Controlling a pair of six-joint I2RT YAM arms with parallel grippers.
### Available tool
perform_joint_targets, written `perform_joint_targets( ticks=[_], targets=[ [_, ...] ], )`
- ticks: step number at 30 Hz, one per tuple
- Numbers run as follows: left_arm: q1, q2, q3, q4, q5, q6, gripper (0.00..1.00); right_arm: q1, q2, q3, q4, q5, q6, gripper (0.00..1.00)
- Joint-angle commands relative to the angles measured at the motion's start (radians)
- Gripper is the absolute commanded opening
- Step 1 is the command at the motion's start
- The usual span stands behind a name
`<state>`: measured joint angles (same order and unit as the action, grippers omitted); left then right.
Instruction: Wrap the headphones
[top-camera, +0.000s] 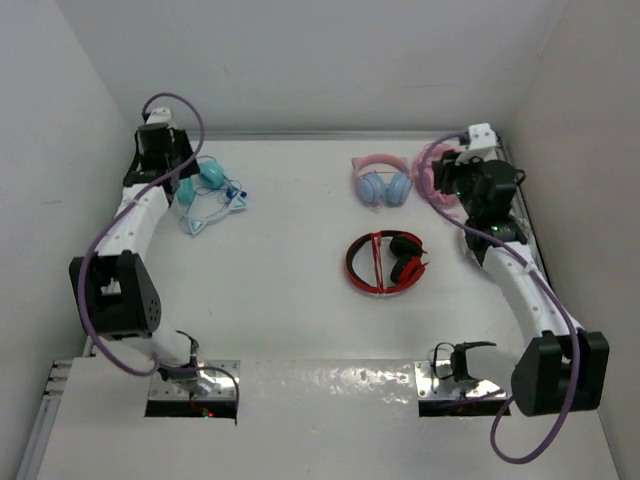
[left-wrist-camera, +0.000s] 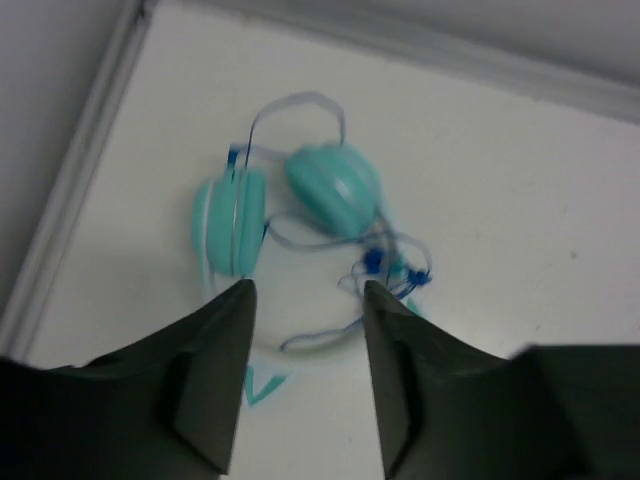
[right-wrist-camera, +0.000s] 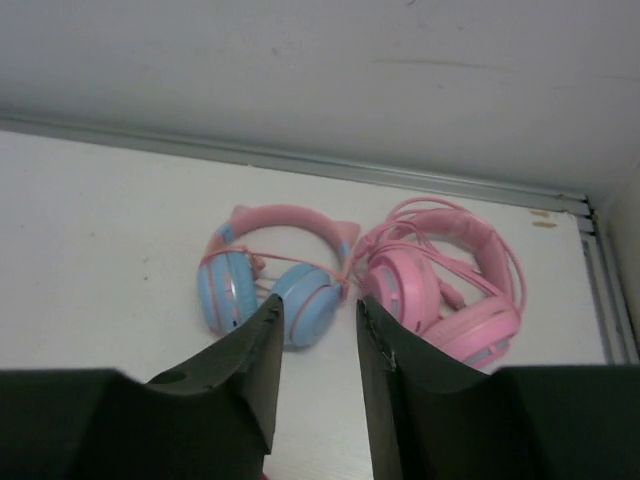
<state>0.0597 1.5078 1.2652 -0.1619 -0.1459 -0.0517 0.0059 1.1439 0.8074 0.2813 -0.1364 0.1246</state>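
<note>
The teal headphones (top-camera: 207, 180) lie at the table's far left, their thin bluish cable (top-camera: 228, 203) loose and tangled to the right of them. In the left wrist view the two teal cups (left-wrist-camera: 232, 222) lie side by side, with the cable (left-wrist-camera: 385, 262) looped around them and the pale headband (left-wrist-camera: 320, 350) nearest my fingers. My left gripper (top-camera: 183, 176) is open and empty, hovering high above the table, short of the headphones (left-wrist-camera: 305, 300). My right gripper (top-camera: 452, 182) is open and empty at the far right, away from them (right-wrist-camera: 315, 312).
A pink-banded pair with blue cups (top-camera: 381, 181) and an all-pink pair (top-camera: 436, 165) lie at the back right, in front of my right gripper. A red and black pair (top-camera: 388, 261) lies mid-table. Walls close in at the back, left and right.
</note>
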Motion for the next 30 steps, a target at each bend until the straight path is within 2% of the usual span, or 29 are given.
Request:
perform_joint_targets(
  ticks=[1, 3, 5, 8, 9, 11, 15, 19, 25, 30],
  targets=[
    [0.106, 0.069, 0.069, -0.267, 0.123, -0.217, 0.41, 0.138, 0.048, 0.082, -0.183, 0.174, -0.117, 0.37],
    [0.121, 0.13, 0.085, -0.356, 0.108, -0.267, 0.43, 0.211, 0.065, 0.053, -0.119, 0.25, -0.147, 0.51],
    [0.12, 0.17, 0.08, -0.398, 0.1, -0.299, 0.46, 0.248, 0.073, 0.026, -0.066, 0.23, -0.135, 0.55],
    [0.12, 0.274, 0.097, -0.47, 0.092, -0.355, 0.45, 0.29, 0.092, 0.001, -0.007, 0.169, -0.089, 0.55],
    [0.12, 0.331, 0.112, -0.517, 0.085, -0.375, 0.36, 0.299, 0.097, -0.001, 0.002, 0.161, -0.076, 0.55],
    [0.12, 0.377, 0.152, -0.542, 0.065, -0.389, 0.34, 0.322, 0.106, -0.008, 0.025, 0.146, -0.065, 0.55],
    [0.117, 0.416, 0.175, -0.464, 0.01, -0.384, 0.37, 0.339, 0.111, -0.02, 0.027, 0.139, -0.068, 0.55],
    [0.117, 0.445, 0.215, -0.47, -0.098, -0.389, 0.39, 0.342, 0.103, -0.031, 0.019, 0.114, -0.062, 0.56],
    [0.117, 0.482, 0.214, -0.44, -0.118, -0.382, 0.45, 0.342, 0.112, -0.028, 0.033, 0.081, -0.074, 0.59],
    [0.115, 0.535, 0.247, -0.421, -0.119, -0.363, 0.42, 0.342, 0.126, -0.004, 0.036, 0.067, -0.083, 0.59]
  ],
)
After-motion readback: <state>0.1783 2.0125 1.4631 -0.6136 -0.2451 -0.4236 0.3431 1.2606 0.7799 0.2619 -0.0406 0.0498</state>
